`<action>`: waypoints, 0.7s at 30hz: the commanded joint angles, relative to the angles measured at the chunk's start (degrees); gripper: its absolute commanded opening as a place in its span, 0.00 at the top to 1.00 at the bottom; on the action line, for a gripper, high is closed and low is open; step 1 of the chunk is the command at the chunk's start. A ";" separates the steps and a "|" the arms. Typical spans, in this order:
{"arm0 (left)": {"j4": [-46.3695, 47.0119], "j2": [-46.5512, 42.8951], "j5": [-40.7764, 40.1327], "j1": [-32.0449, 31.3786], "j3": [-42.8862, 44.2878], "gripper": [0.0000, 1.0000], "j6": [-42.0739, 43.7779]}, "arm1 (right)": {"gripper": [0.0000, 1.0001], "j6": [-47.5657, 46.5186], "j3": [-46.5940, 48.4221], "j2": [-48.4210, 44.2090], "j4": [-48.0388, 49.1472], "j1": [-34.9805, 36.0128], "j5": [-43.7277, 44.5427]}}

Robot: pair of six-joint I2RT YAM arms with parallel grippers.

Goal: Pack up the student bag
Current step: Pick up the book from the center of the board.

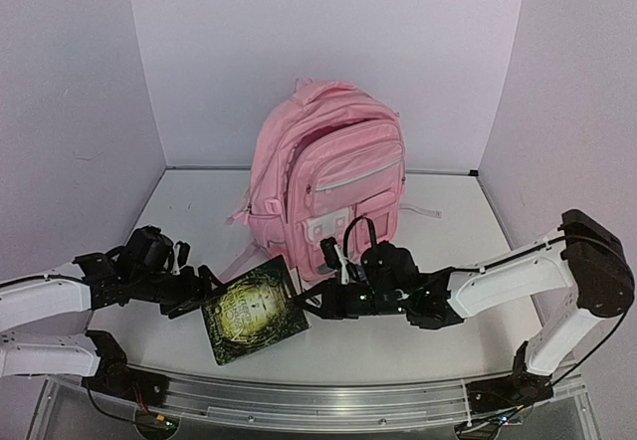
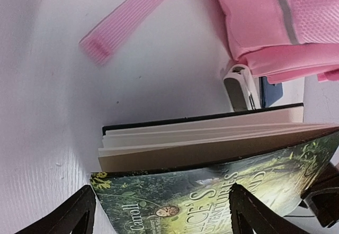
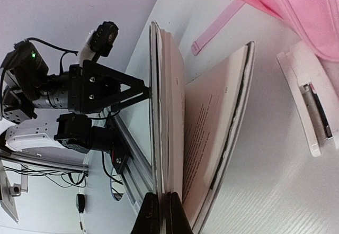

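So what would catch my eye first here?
A big pink backpack stands upright at the back middle of the white table. In front of it a dark green book sits between two arms: the right arm pinches it with shut jaws, and the left arm's jaws stand open around its other edge.

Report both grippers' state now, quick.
Left gripper: open, at the book's edge, not clamping.
Right gripper: shut on the book.

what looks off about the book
The book is gaping open: the right fingers pinch only one cover and some pages, so the other half hangs apart. The left fingers stand open at its far edge.
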 commanded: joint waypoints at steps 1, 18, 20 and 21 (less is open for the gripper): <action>0.27 1.85 -2.62 -0.19 6.88 0.12 14.96 | 1.00 -9.21 4.82 -7.22 -7.42 0.11 2.38; 19.80 0.24 15.79 -0.17 5.23 0.09 36.80 | 1.00 -26.50 14.22 -14.16 -26.80 -0.26 -3.09; 22.24 1.90 18.87 -0.19 5.45 0.09 37.90 | 1.00 -28.42 15.60 -14.89 -28.55 -0.26 -5.25; 23.70 3.05 20.36 -0.18 5.64 0.09 38.23 | 1.00 -29.11 16.18 -15.29 -29.12 -0.26 -6.35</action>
